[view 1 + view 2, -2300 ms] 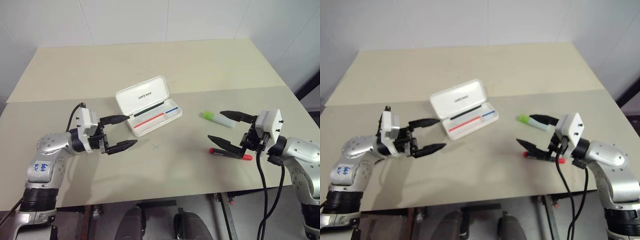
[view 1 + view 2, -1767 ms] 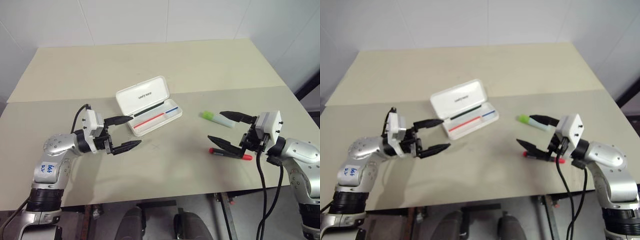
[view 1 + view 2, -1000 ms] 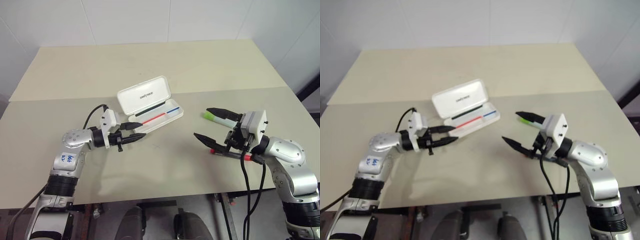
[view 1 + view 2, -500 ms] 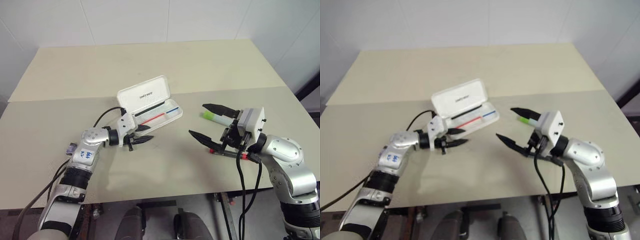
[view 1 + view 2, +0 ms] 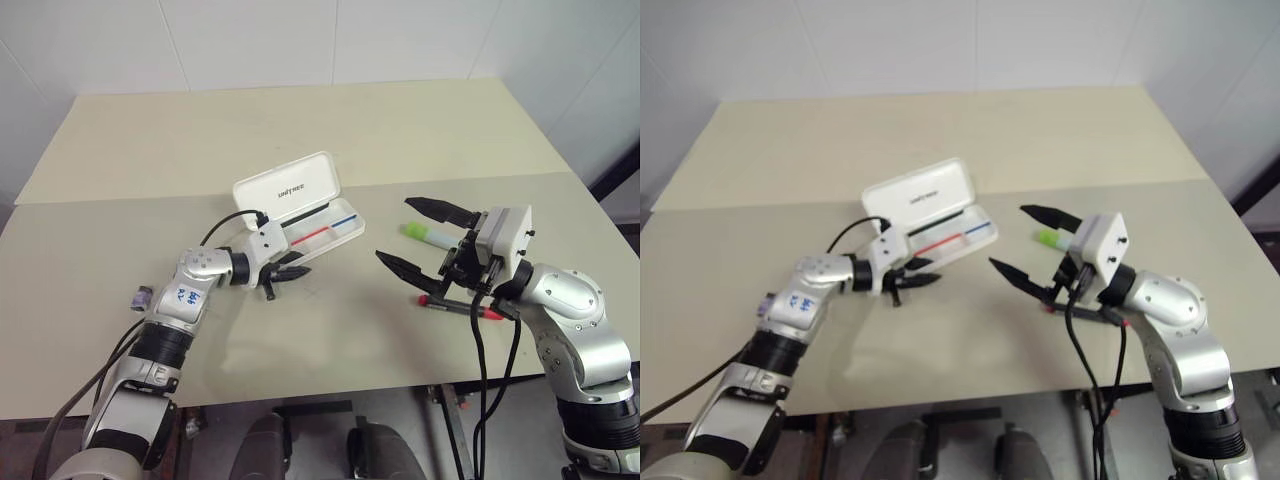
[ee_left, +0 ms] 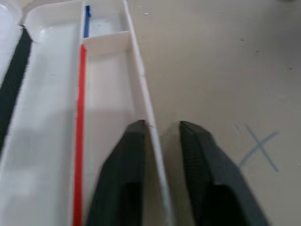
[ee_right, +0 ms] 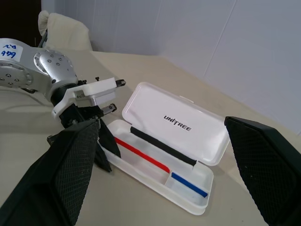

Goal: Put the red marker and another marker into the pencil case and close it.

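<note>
Left to right, your inventory:
- Left claw (image 6: 157,141), open astride the near wall of the pencil case (image 5: 300,210), which lies open mid-surface (image 5: 150,150).
- Right claw (image 5: 415,235), spread wide and empty.
- Another marker (image 5: 428,235), beyond it.
- Red marker (image 5: 455,307), below it.

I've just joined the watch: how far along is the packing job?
Done: the pencil case lies open. In hand: the left gripper straddles the case's front wall. Left: the red marker and the green marker lie on the table; the right gripper is open above them. Closing remains.
</note>
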